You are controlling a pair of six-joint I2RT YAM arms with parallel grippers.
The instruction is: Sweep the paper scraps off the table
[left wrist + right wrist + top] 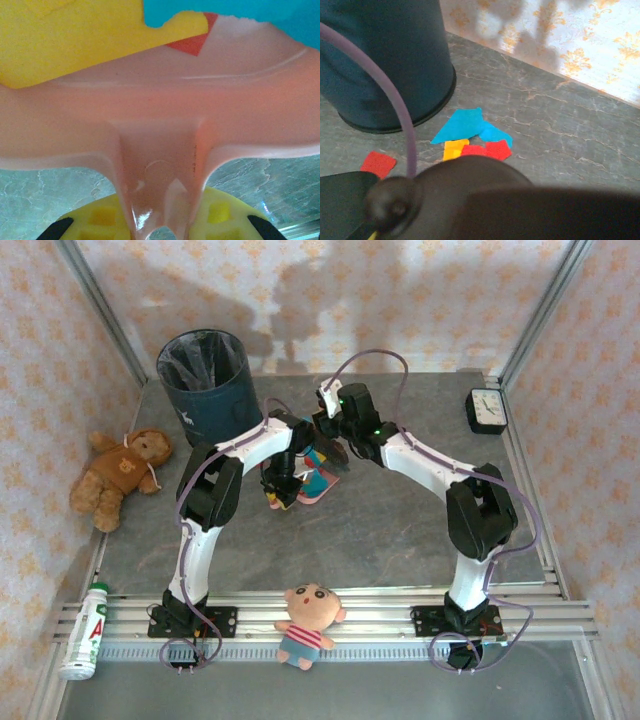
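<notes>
At the near edge, an aluminium rail (380, 602) runs along the front of the large dark grey, stone-look table (400, 530). A small soft doll in a striped top (305, 625) lies on this rail between the two arm bases. A white plastic bottle with a green cap (86, 632) lies at the rail's left end.

Further in, both arms reach toward the middle of the table. In the left wrist view, the left gripper (160, 227) clasps the handle of a pink plastic dustpan (160, 110) between its yellow fingers (102, 217). The pan's mouth points away from the gripper. In the pan lie some of the paper scraps: a large yellow piece (75, 35) and a small red one (192, 44) partly under it.

The right gripper (335, 452) hovers just beyond the dustpan. Its jaws are slightly parted.

More flat scraps lie on the bare table just beside a dark blue round bin (385, 65): a blue piece (465, 125), a yellow (455, 148) and a red (497, 149) touching it, and another red (378, 163) a little apart.

A brown teddy bear (120, 475) sits on the table's left side, and a black alarm clock (488, 410) stands at the far right corner.
</notes>
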